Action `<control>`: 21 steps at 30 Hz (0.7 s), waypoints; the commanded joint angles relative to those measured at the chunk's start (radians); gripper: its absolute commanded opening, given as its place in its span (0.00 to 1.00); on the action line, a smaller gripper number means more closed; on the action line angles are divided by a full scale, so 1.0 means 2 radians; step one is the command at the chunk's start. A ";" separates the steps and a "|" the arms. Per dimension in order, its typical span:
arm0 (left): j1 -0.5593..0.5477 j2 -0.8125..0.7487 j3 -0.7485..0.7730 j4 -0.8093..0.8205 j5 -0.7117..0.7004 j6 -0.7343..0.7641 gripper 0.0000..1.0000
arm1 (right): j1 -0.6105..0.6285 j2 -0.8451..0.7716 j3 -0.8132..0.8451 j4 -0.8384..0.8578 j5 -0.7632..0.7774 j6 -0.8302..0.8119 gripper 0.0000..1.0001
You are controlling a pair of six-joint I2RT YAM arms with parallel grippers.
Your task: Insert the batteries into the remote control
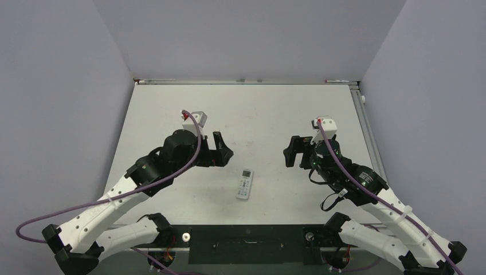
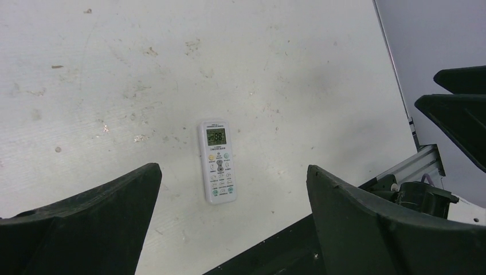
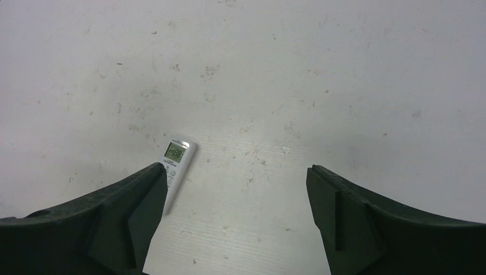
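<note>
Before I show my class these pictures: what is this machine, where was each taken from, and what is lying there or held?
Two robot arms are bolted at the near edge of the table. The wide picture looks down from above and behind them. The other two come from wrist cameras; the dark shapes at their bottom are the left fingers and right fingers, both pairs open and holding nothing. A white remote control lies face up between the arms, screen lit. No batteries show.

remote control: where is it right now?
Top view: the remote control lies face up on the table near the front edge, between the left gripper and right gripper, touching neither.
</note>
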 commanded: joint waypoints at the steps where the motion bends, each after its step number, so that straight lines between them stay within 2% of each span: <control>1: 0.010 -0.041 0.002 -0.015 -0.011 0.045 0.96 | -0.003 0.004 0.015 0.016 0.039 -0.001 0.91; 21: 0.013 -0.145 0.002 -0.068 -0.060 0.072 0.96 | -0.003 -0.046 -0.011 0.023 0.095 0.006 0.92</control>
